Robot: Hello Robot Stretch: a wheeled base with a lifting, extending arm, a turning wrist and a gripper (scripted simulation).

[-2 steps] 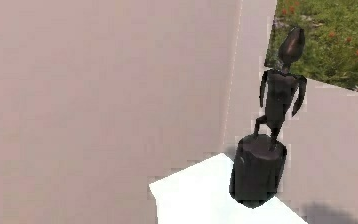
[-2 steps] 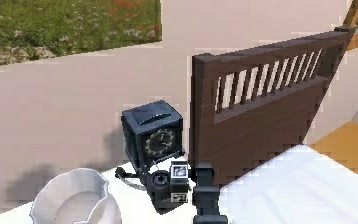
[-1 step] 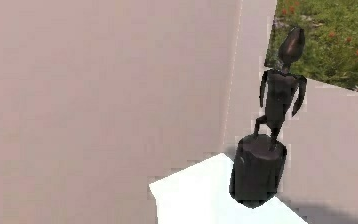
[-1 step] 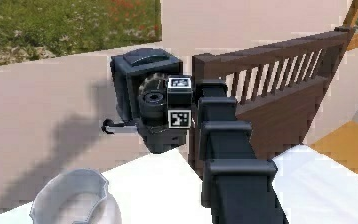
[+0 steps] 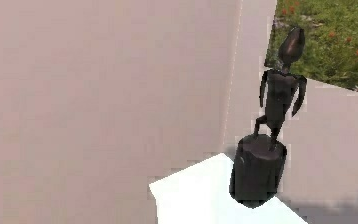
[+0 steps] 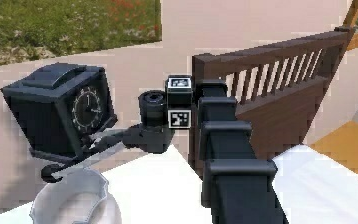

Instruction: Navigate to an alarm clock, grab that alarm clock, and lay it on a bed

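Observation:
In the arm side view a dark, boxy alarm clock (image 6: 59, 108) with a round dial hangs tilted at the left, in front of the pale wall and above the white tabletop (image 6: 157, 190). The gripper (image 6: 69, 162) reaches under and against it with its thin fingers and holds the clock clear of the surface. The dark arm (image 6: 232, 150) rises from the bottom edge, with white marker squares (image 6: 179, 100) at its end.
A pale round bowl (image 6: 77, 200) sits on the white top below the clock. A brown slatted wooden frame (image 6: 287, 85) stands behind the arm. In the forward view a dark figure statue (image 5: 267, 120) stands on a white table (image 5: 202, 195) in a wall corner.

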